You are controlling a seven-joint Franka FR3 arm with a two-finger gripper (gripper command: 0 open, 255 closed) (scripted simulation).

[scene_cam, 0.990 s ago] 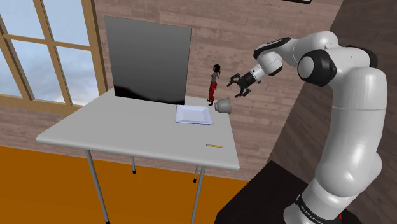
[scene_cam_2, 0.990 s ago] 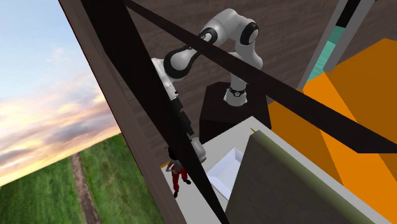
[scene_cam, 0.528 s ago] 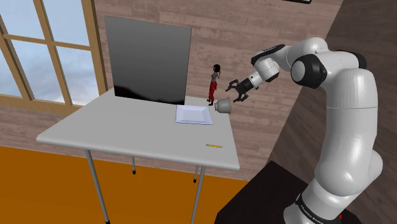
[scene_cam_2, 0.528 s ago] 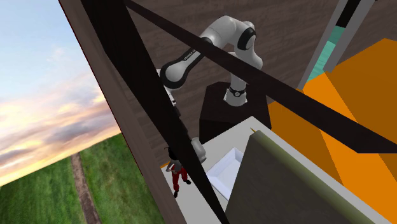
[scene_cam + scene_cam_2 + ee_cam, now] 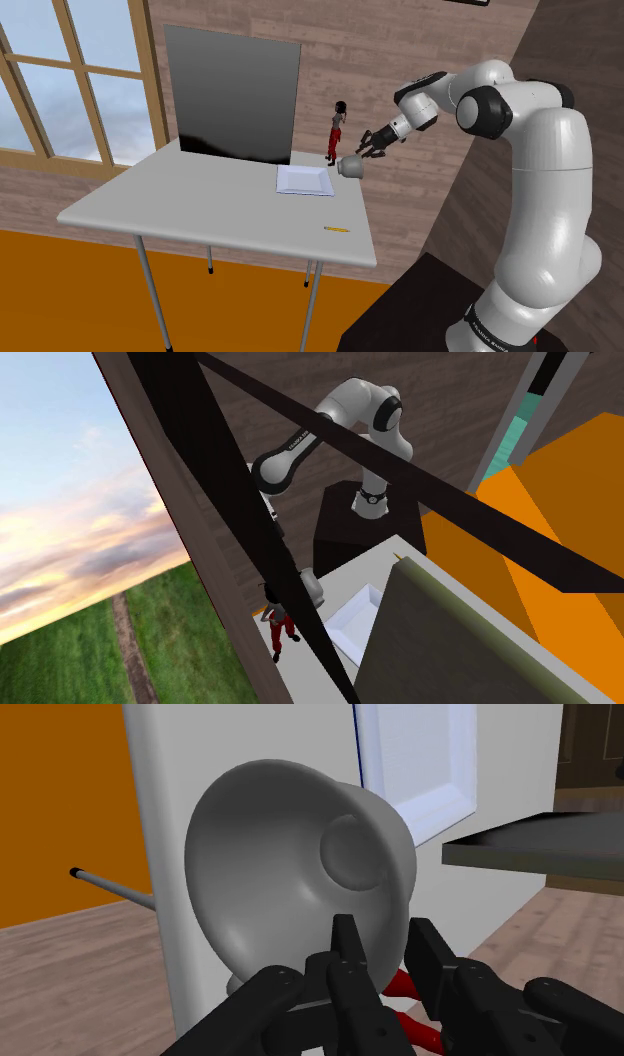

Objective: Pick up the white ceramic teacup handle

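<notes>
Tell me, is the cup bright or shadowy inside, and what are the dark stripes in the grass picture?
Wrist view: the grey teacup is softly shaded inside, with no glare. Second exterior view: dark window bars stand near the camera and cross in front of the arm. Shoulder view: flat, even light, no strong shadows on the table.

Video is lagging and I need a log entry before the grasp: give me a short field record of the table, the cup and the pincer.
cup: grey-white, lying on its side near the table edge on the shoulder view's right
pincer: at the cup's rim; grip cannot be judged
plate: white, square, next to the cup
figurine: red-clad, upright behind the cup
pencil: near the table's front edge
panel: dark, upright at the table's back
</notes>
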